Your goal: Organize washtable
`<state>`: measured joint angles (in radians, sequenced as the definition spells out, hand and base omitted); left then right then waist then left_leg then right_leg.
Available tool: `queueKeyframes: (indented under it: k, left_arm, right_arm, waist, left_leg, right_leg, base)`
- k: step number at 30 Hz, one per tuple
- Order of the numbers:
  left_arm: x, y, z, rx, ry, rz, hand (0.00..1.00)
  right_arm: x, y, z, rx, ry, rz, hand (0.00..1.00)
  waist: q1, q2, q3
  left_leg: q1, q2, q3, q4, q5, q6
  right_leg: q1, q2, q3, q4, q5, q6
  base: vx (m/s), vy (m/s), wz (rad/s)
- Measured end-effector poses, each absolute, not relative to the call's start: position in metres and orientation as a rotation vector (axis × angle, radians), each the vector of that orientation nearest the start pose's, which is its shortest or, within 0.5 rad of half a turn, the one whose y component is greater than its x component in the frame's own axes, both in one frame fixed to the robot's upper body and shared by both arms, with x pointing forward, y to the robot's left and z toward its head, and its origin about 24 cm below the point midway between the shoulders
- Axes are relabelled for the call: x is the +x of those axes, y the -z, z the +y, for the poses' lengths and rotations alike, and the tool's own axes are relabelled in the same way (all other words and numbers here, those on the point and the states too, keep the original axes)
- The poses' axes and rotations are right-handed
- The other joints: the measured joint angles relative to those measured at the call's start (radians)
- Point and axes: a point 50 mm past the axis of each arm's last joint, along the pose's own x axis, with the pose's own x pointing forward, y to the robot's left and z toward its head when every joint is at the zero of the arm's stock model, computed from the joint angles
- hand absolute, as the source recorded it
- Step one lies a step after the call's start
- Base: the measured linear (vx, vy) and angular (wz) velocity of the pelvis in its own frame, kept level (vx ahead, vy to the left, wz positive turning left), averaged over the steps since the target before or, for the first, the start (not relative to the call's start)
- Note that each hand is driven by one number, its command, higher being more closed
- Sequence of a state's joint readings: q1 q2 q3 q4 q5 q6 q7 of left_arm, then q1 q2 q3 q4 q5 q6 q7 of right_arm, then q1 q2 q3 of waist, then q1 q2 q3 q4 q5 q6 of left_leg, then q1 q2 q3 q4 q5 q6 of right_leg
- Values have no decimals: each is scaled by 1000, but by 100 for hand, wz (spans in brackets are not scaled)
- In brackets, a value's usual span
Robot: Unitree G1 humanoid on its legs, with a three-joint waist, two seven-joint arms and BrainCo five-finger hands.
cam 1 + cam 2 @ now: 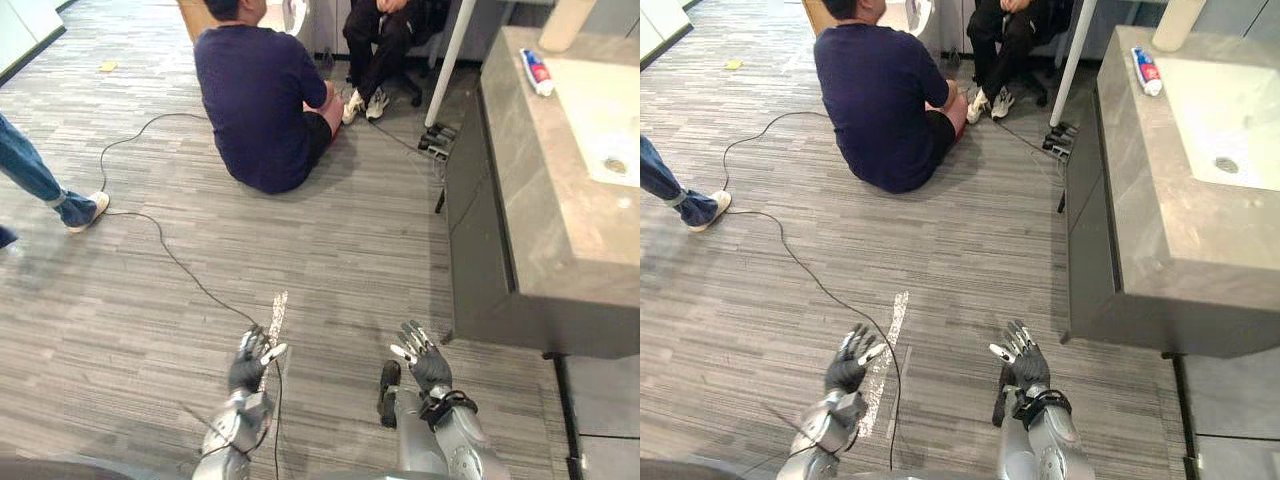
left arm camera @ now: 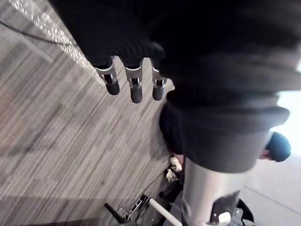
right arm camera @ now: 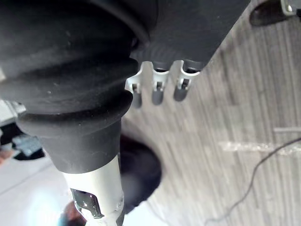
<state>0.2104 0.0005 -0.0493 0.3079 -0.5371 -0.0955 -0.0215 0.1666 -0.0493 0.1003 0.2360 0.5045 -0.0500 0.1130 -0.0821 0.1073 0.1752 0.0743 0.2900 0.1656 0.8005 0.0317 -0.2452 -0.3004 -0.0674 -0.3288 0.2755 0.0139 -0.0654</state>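
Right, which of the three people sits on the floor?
The person in the navy T-shirt, back turned; the one in black sits higher up, the one in jeans stands.

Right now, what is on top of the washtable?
A toothpaste tube lies on the washtable beside its sunken basin; a pale container stands at the far end. The basin's right part lies outside the view.

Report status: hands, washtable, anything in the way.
Left hand and right hand open, empty. Washtable front-right, tube beside its sink. Seated person front-left, off the path.
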Motion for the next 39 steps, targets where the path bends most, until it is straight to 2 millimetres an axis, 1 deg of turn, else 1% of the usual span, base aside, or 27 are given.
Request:
queueKeyframes:
  k: [1,3,5,6,9,11,12,13,14,17,19,20,21,22,23,24,26,29,31,32,33,34,35,36,37,38,39]
  left_arm:
    - [183,63,153,-528,-149,396,0]
    - [181,66,157,-548,-174,404,0]
    - [178,68,160,-564,-197,409,0]
    - [173,70,162,-566,-210,421,0]
    - [162,75,169,-568,-255,441,0]
    - [159,72,174,-573,-278,419,0]
    - [158,70,175,-577,-288,407,0]
    - [155,71,179,-577,-310,407,0]
    - [155,67,192,-556,-343,380,0]
    - [156,62,197,-555,-362,350,0]
    - [156,62,198,-551,-356,346,0]
    - [158,61,194,-553,-338,348,0]
    - [162,60,191,-549,-312,347,0]
    - [164,59,190,-546,-303,345,0]
    - [165,57,191,-538,-296,338,0]
    - [166,53,192,-530,-290,319,0]
    - [163,48,200,-493,-290,301,0]
    - [162,42,205,-443,-276,281,0]
    - [164,44,195,-440,-232,298,0]
    - [164,45,189,-440,-208,307,0]
    - [165,45,185,-441,-186,312,0]
    - [164,46,183,-441,-174,320,0]
    - [165,53,170,-471,-156,353,0]
    - [167,53,166,-473,-140,357,0]
    - [173,53,155,-473,-86,360,0]
    - [178,51,150,-482,-57,349,0]
    - [179,51,149,-485,-55,349,0]
  right_arm:
    - [203,40,-145,468,-41,316,0]
    - [206,35,-149,475,-10,284,0]
    - [208,31,-148,474,-16,258,0]
    - [208,30,-147,474,-19,255,0]
    - [207,31,-148,473,-16,258,0]
    - [202,35,-152,461,-9,273,0]
    - [200,36,-153,455,-8,278,0]
    - [195,43,-152,461,4,311,0]
    - [193,48,-140,482,-25,342,0]
    - [195,45,-123,496,-96,344,0]
    - [199,42,-116,509,-124,330,0]
    - [202,40,-114,502,-136,321,0]
    - [205,38,-112,502,-141,311,0]
    - [204,39,-112,503,-140,316,0]
    - [202,41,-111,504,-139,330,0]
    - [198,44,-108,507,-147,346,0]
    - [192,48,-107,516,-139,365,0]
    - [190,47,-110,515,-148,357,0]
    - [190,48,-115,494,-147,361,0]
    - [190,48,-117,490,-139,363,0]
    - [190,49,-119,490,-125,364,0]
    - [189,49,-121,487,-120,366,0]
    - [191,49,-129,464,-108,363,0]
    - [192,48,-133,454,-101,355,0]
    - [194,46,-140,453,-76,336,0]
    - [195,46,-142,458,-64,336,0]
    - [195,46,-143,458,-60,336,0]
  waist:
    - [5,0,0]
    - [25,-23,13]
    - [44,-41,22]
    - [53,-43,24]
    - [61,-48,24]
    - [62,-47,20]
    - [64,-42,18]
    - [68,-68,-1]
    - [66,-111,-15]
    - [75,-138,-24]
    - [74,-150,-43]
    - [71,-144,-47]
    - [68,-143,-45]
    - [67,-141,-44]
    - [61,-116,-29]
    - [47,-108,-26]
    - [42,-77,-28]
    - [35,-72,-33]
    - [23,-64,-31]
    - [14,-67,-35]
    - [13,-93,-43]
    - [15,-108,-53]
    - [33,-63,-59]
    - [32,-52,-61]
    - [22,-32,-58]
    - [36,-26,-52]
    - [48,-28,-49]
  left_leg:
    - [-50,19,4,110,-22,13]
    - [-153,61,99,306,-146,202]
    - [-229,60,145,292,-217,277]
    - [-298,56,136,236,-251,290]
    - [-415,18,65,-13,-267,266]
    - [-443,-33,-82,-386,-204,178]
    - [-445,-30,-118,-447,-156,146]
    - [-438,-57,-104,-392,-46,127]
    - [-463,-59,-67,-293,-135,141]
    - [-499,-81,-75,-52,-260,181]
    - [-479,-104,-51,-36,-300,196]
    - [-439,-128,-24,-74,-344,219]
    - [-363,-175,16,-159,-379,262]
    - [-330,-192,33,-186,-380,271]
    - [-269,-201,57,-220,-383,295]
    - [-188,-203,76,-271,-383,306]
    - [-79,-212,109,-389,-374,317]
    - [19,-239,162,-512,-363,311]
    - [69,-251,206,-577,-357,298]
    - [95,-267,233,-615,-350,283]
    - [133,-303,253,-645,-347,275]
    - [149,-320,258,-651,-353,265]
    - [148,-294,279,-616,-371,250]
    - [121,-278,285,-557,-371,248]
    - [50,-230,276,-367,-362,237]
    - [-28,-178,257,-136,-350,215]
    - [-55,-154,237,-37,-349,212]
  right_leg:
    - [38,16,9,-30,-4,0]
    - [215,51,75,-133,-39,4]
    - [302,49,150,-161,-80,23]
    - [338,40,200,-163,-107,42]
    - [384,-22,291,-152,-165,105]
    - [426,-92,369,-151,-228,188]
    - [440,-102,385,-152,-247,206]
    - [461,-147,432,-162,-270,237]
    - [441,-154,455,-148,-263,262]
    - [436,-186,480,-133,-192,248]
    - [406,-217,470,-89,-132,238]
    - [341,-235,466,26,-97,198]
    - [212,-271,471,255,-21,119]
    - [161,-285,474,345,40,85]
    - [107,-282,476,481,52,65]
    - [61,-258,444,649,8,70]
    - [3,-234,319,749,-53,58]
    - [-73,-231,100,698,-149,42]
    - [-94,-211,-110,539,-193,43]
    - [-66,-190,-289,391,-182,27]
    - [-11,-169,-469,239,-106,-81]
    - [19,-152,-538,178,-152,-170]
    - [38,-90,-515,114,-167,-141]
    - [42,-67,-498,79,-168,-127]
    - [74,-13,-475,-8,-144,-108]
    - [120,37,-423,-79,-123,-111]
    - [143,51,-394,-93,-123,-109]
  base:
    - [604,-120,-65]
    - [566,-71,-68]
    - [514,62,-94]
    - [492,150,-114]
    - [485,331,-111]
    - [584,658,-102]
    - [530,639,-106]
    - [524,549,-100]
    - [513,475,-90]
    - [414,351,-89]
    - [314,391,-60]
    - [438,572,-61]
    - [378,475,-46]
    - [318,353,-27]
    - [216,209,-10]
    - [208,199,-9]
    - [248,224,-21]
    - [327,151,-52]
    - [373,74,-62]
    - [421,71,-76]
    - [436,52,-82]
    - [536,57,-129]
    - [357,41,-110]
    - [417,56,-115]
    - [384,63,-85]
    - [375,58,-96]
    - [358,79,-126]
